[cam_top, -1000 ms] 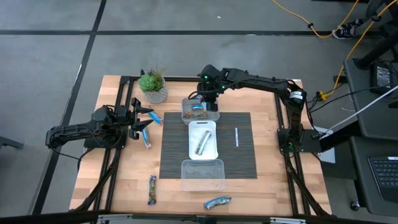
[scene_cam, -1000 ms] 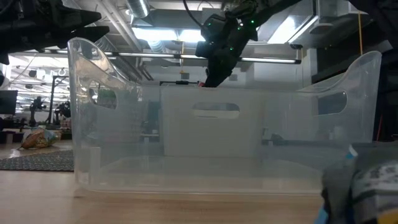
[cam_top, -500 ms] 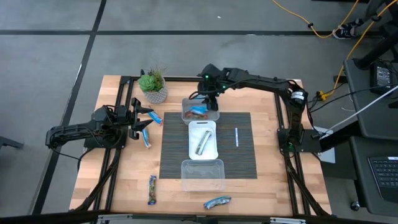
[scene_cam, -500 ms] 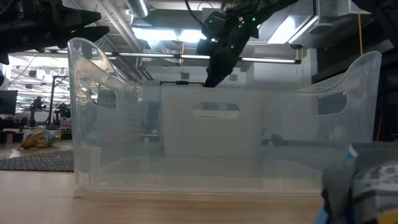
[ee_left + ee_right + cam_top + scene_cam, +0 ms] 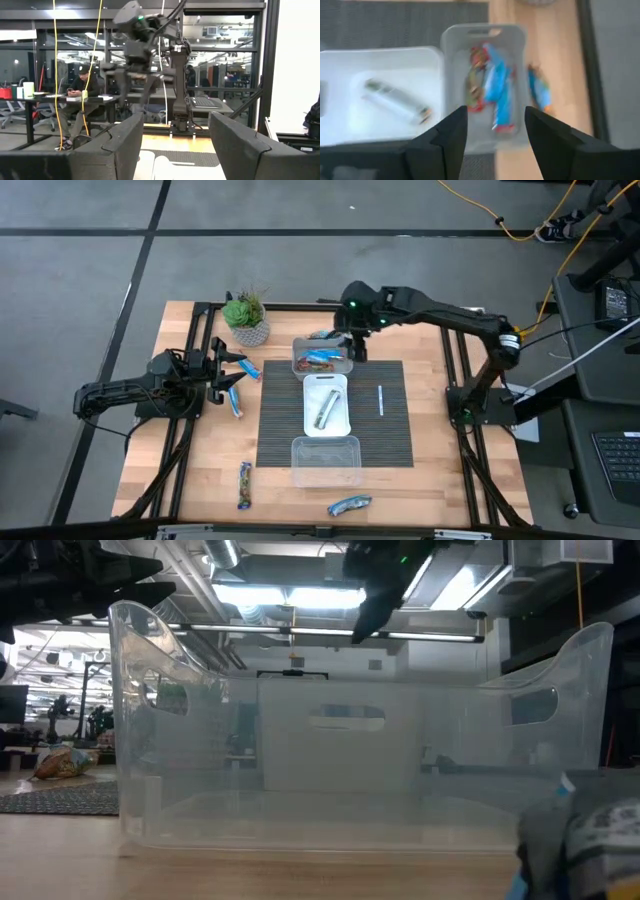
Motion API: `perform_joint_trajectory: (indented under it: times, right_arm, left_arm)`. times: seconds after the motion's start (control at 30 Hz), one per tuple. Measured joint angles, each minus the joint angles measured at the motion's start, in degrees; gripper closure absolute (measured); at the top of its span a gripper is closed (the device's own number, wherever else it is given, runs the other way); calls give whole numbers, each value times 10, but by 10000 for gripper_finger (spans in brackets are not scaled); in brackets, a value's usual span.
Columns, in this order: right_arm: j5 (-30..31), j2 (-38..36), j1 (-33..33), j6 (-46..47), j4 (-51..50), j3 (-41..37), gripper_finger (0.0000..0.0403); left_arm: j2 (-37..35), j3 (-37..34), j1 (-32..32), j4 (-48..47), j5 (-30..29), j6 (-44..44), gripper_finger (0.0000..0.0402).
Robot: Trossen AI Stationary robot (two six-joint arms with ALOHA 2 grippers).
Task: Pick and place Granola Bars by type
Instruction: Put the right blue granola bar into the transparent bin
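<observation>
Right end effector (image 5: 356, 350) hangs above the right edge of the far clear tub (image 5: 321, 366), fingers (image 5: 444, 140) apart, nothing between them. Directly below it in the wrist view, that tub (image 5: 451, 45) holds a bunch of Granola Bars (image 5: 492, 87): shiny wrappers, bright blue with red ends, one reddish-brown alongside. One more blue bar (image 5: 539, 87) lies on the desk just outside the tub's far wall, beyond the end effector.

Next tub toward the front, the white tray (image 5: 325, 404), holds a single silver-grey wrapped bar (image 5: 325, 410). Front clear tub (image 5: 325, 462) sits farthest from the end effector.

Left end effector (image 5: 222, 370) waits at the desk's left side, fingers (image 5: 120, 145) spread, empty. Two blue bars (image 5: 240, 367) lie right by its tips, on the wood. Two further bars well off near the front edge: a dark multicolour one (image 5: 243, 484) and a blue-silver one (image 5: 349, 504)
</observation>
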Motion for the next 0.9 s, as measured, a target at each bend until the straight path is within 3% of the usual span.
perform_joint_trajectory:
  times: [0.3, 0.5, 0.7, 0.9]
  right_arm:
    - [0, -88, 128, 76, -130, 0, 226]
    - [3, -110, 254, 206, -149, 0, 232]
    - [75, -92, 392, 319, -137, 0, 232]
    - [135, -48, 483, 399, -122, 0, 232]
  left_arm:
    - [0, 0, 0, 0, 0, 0, 183]
    - [0, 0, 0, 0, 0, 0, 184]
    - [0, 0, 0, 0, 0, 0, 184]
    - [0, 0, 0, 0, 0, 0, 183]
